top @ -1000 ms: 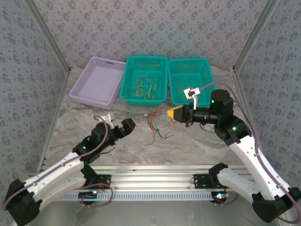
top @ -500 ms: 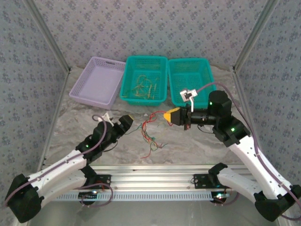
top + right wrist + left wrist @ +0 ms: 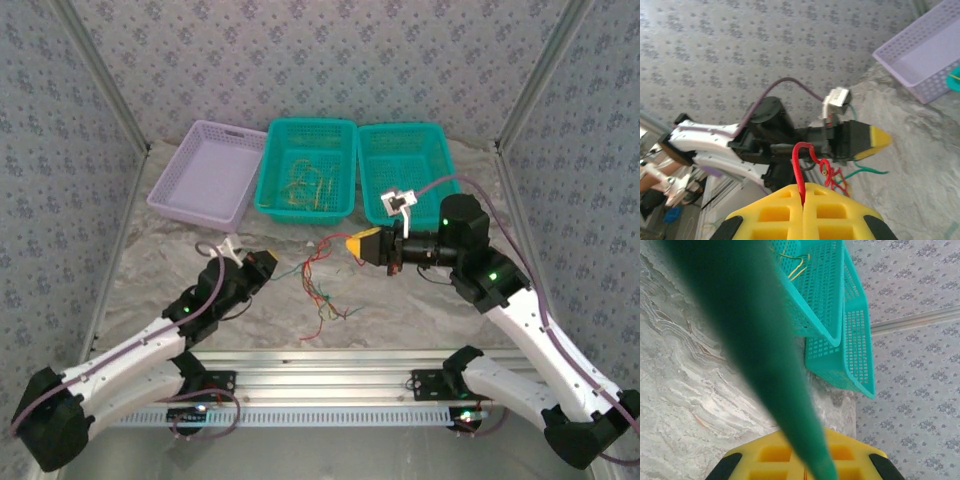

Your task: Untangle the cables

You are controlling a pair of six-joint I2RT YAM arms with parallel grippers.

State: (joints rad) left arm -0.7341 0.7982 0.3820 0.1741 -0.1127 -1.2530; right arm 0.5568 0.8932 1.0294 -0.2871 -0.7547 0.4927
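Our left fingers (image 3: pixel 771 456) are closed on a green cable (image 3: pixel 760 340), and our right fingers (image 3: pixel 785 205) are clamped on a red cable (image 3: pixel 798 170). Between them the other cables (image 3: pixel 318 290) trail in one knot towards the tabletop (image 3: pixel 420 310), so we judge the separating only partly done. A few yellowish cables (image 3: pixel 303 185) already lie in the middle teal basket (image 3: pixel 312 122). Our left arm (image 3: pixel 130 350) reaches low and inward. Our right arm (image 3: pixel 530 330) is raised higher and faces it.

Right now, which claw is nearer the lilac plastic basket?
Left. The left claw is off the lilac plastic basket's near right corner; the right claw is farther right.
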